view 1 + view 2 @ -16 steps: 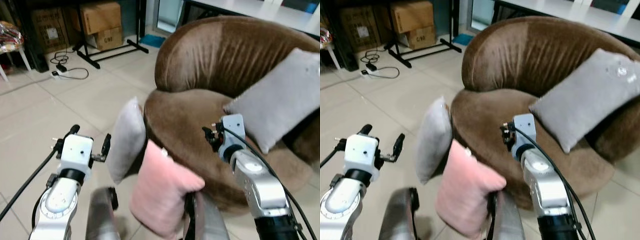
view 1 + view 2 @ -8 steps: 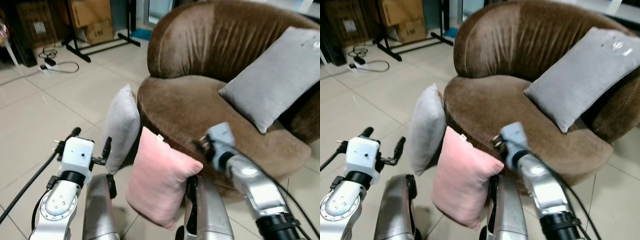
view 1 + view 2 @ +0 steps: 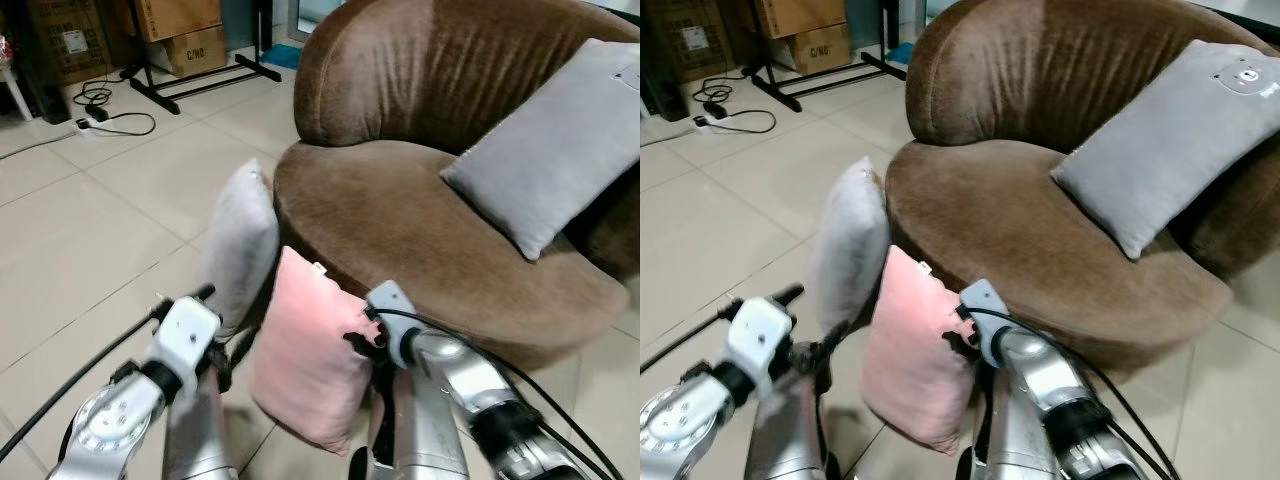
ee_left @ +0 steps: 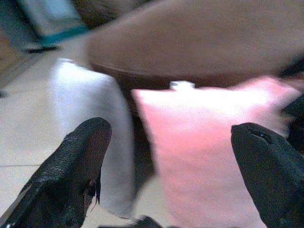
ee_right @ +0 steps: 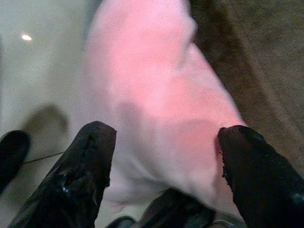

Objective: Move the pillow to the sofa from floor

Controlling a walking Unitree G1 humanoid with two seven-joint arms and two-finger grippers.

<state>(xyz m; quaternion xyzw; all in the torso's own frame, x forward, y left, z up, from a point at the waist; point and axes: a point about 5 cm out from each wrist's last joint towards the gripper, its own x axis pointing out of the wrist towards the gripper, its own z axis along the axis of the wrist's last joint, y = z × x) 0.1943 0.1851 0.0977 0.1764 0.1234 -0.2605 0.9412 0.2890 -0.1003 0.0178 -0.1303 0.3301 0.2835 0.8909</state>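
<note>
Down on the tiled floor (image 3: 90,240), the pink pillow (image 3: 305,365) stands on its lower corner and leans against the front of the brown round sofa (image 3: 420,210). A small white tag shows at its upper edge. Just beside it, on the robot's left, a grey pillow (image 3: 240,245) also stands on edge against the sofa's front, the two nearly touching.

The right end effector (image 3: 358,340) is at the pink pillow's upper right corner, close against the fabric. In the right wrist view its two black fingers (image 5: 85,171) are spread wide with the pink pillow (image 5: 156,104) between and beyond them; the picture is blurred, so whether a fingertip touches the cloth is hard to say, but nothing is gripped. The left end effector (image 3: 222,345) is low beside the pink pillow's left edge, below the grey pillow. In the left wrist view its fingers (image 4: 71,166) are also wide apart and hold nothing, facing both pillows.

On the sofa seat a second grey pillow (image 3: 560,160) leans against the backrest on the robot's right. Farther off on the floor are cardboard boxes (image 3: 195,35), a black stand's feet (image 3: 215,80) and a white power strip with black cable (image 3: 105,115).
</note>
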